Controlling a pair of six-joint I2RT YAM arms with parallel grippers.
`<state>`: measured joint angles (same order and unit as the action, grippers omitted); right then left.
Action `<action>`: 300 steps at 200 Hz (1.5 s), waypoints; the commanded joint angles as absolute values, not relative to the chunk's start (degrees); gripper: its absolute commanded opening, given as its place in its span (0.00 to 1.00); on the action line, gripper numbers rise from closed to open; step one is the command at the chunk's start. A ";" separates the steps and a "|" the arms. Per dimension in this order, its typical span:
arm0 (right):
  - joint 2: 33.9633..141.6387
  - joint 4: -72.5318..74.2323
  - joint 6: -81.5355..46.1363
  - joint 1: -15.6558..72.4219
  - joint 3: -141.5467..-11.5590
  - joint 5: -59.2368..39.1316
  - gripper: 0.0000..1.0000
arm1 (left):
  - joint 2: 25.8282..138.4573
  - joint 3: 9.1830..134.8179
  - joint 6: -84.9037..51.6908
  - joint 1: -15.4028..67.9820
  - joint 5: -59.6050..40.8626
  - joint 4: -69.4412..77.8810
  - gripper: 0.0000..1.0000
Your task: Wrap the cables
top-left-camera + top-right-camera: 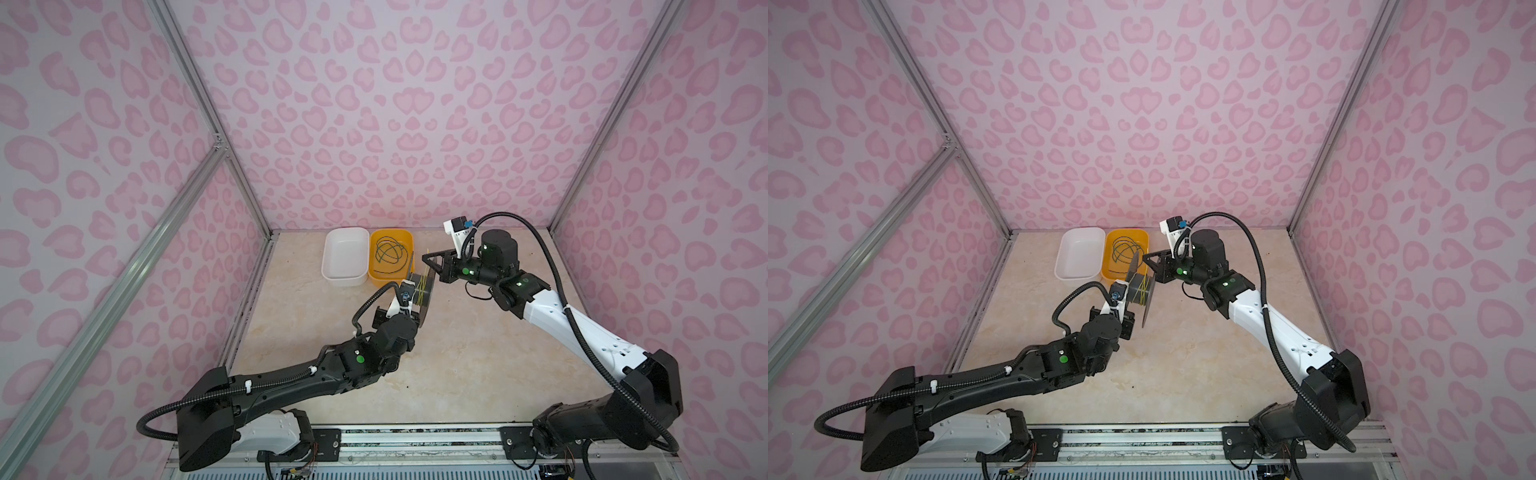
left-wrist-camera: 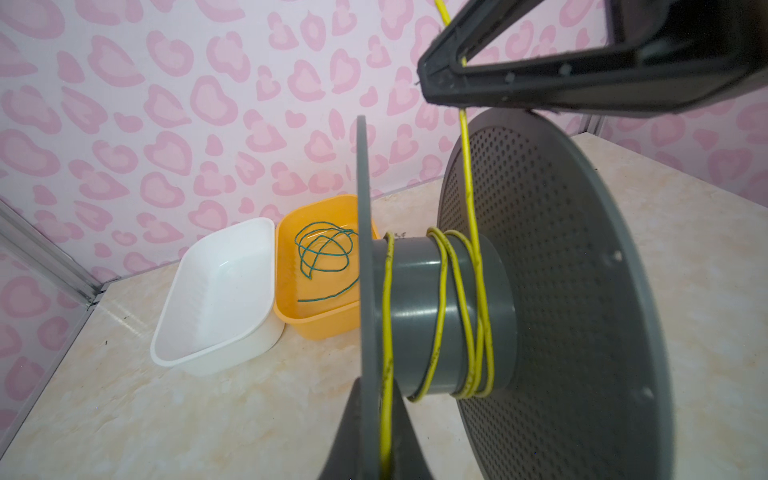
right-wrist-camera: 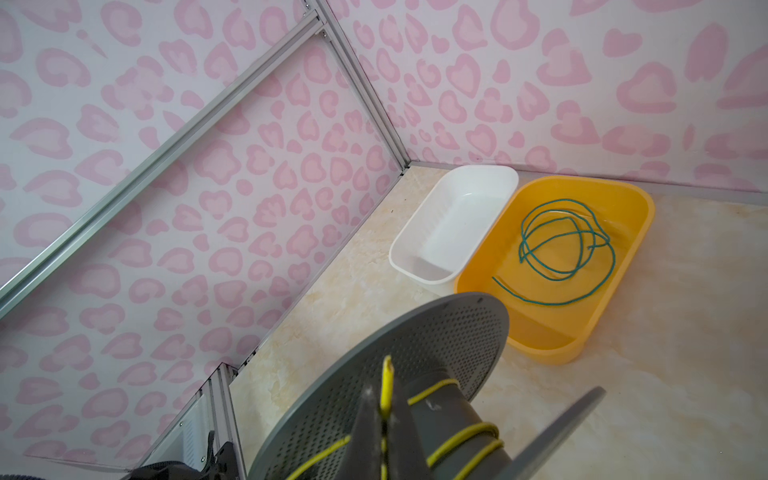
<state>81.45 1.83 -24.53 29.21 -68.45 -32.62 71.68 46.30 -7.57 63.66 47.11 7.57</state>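
Yellow cable [image 2: 441,291] coils round a grey spool [image 2: 415,316], its flange pinched in the left gripper [image 2: 376,415]. The right gripper [image 2: 434,79] pinches the cable's end.

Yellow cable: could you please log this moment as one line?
left pincer: shut on spool | right pincer: shut on yellow cable | spool: few yellow turns | green cable: coiled in orange tray

Holds left arm stretched low toward centre, left gripper [image 2: 376,388] clamped on spool [image 2: 415,311] rim. Holds right arm raised, elbow bent, wrist turned leftward, right gripper [image 1: 428,257] pinched tight on yellow cable [image 2: 467,166], close above the left one.
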 commanded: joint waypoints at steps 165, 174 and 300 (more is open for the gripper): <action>85.68 -7.22 -31.87 24.46 -74.89 -19.23 0.00 | 75.94 42.08 50.67 69.93 50.63 38.78 0.04; 86.14 -6.95 -32.58 23.86 -74.50 -20.57 0.00 | 76.02 42.17 51.55 70.17 49.62 39.56 0.04; 88.24 8.22 -47.11 19.76 -64.26 -42.58 0.00 | 80.69 44.84 57.86 71.54 45.15 46.67 0.04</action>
